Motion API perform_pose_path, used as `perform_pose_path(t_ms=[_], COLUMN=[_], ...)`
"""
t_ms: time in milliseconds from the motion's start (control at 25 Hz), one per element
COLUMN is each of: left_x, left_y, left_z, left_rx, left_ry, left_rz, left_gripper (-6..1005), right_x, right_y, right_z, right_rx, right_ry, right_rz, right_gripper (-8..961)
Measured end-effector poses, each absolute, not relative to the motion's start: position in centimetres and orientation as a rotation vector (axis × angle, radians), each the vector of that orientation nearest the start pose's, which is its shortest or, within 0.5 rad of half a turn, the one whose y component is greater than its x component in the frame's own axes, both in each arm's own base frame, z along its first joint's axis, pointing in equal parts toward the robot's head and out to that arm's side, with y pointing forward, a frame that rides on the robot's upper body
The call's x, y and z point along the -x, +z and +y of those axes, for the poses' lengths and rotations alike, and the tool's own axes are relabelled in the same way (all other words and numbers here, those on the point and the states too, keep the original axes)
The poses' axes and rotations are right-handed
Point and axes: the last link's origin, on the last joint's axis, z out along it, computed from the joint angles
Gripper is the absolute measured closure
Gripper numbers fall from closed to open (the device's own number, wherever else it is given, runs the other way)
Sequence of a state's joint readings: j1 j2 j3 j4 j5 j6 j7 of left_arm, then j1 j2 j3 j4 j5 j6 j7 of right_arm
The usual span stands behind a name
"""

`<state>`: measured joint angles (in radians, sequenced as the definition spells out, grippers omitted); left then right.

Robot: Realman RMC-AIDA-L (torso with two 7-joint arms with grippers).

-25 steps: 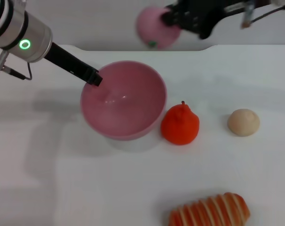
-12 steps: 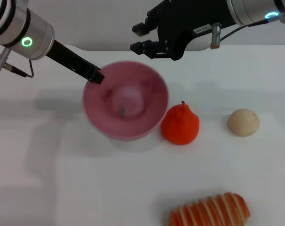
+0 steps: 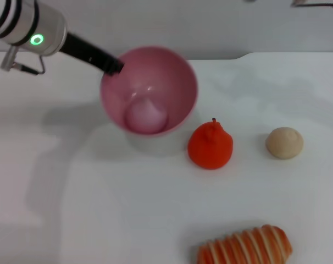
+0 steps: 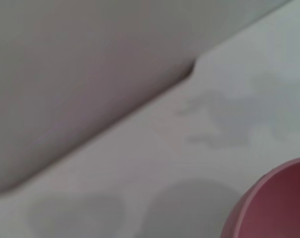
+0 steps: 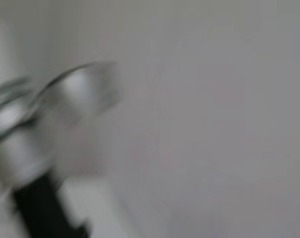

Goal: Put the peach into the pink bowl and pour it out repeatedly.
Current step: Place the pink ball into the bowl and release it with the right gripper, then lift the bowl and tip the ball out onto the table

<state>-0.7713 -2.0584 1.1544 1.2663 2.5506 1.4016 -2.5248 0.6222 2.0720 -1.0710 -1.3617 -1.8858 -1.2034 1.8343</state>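
Note:
The pink bowl [image 3: 158, 74] is held a little above the white table, tilted with its opening toward me. The pale-pink peach [image 3: 146, 115] lies inside it at the bottom. My left gripper [image 3: 112, 66] is shut on the bowl's rim at its far left side. The bowl's rim also shows in the left wrist view [image 4: 274, 208]. My right gripper is out of view; only a bit of its cable shows at the top right of the head view. The right wrist view shows only my left arm [image 5: 36, 129], blurred, and the wall.
An orange-red pear-shaped fruit [image 3: 210, 146] stands just right of the bowl. A beige round ball [image 3: 284, 143] lies further right. A striped orange and white bread loaf [image 3: 246, 246] lies at the front right. The table's back edge runs behind the bowl.
The right gripper let the peach fall into the bowl, then drew back out of view. The left gripper has lifted and tilted the bowl with the peach inside.

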Motion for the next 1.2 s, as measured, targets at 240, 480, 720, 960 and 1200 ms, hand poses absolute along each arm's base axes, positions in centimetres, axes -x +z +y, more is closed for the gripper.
perform_pose_path(t_ms=[240, 480, 720, 960, 1200], left_x=[11.2, 10.5, 10.6, 11.0, 10.1], left_y=[1.9, 0.2, -1.0, -3.3, -5.6], left_z=[41.8, 41.1, 39.9, 38.7, 35.9], left_rx=[2.439, 2.365, 2.280, 2.229, 2.146], left_ry=[-0.108, -0.278, -0.385, -0.369, -0.408], left_rz=[-0.552, -0.369, -0.228, -0.098, 0.060], left_gripper=[959, 959, 959, 959, 958], right_x=[-16.9, -24.3, -29.4, -30.6, -31.3], right_y=[11.8, 14.0, 14.8, 15.3, 13.8], right_z=[40.0, 37.2, 33.5, 28.9, 28.7], right_rx=[2.081, 1.728, 1.543, 1.497, 1.516], right_ry=[1.008, 1.107, 1.080, 1.194, 1.215], right_rz=[0.236, 0.322, 0.370, 0.332, 0.386], right_gripper=[479, 479, 479, 479, 479])
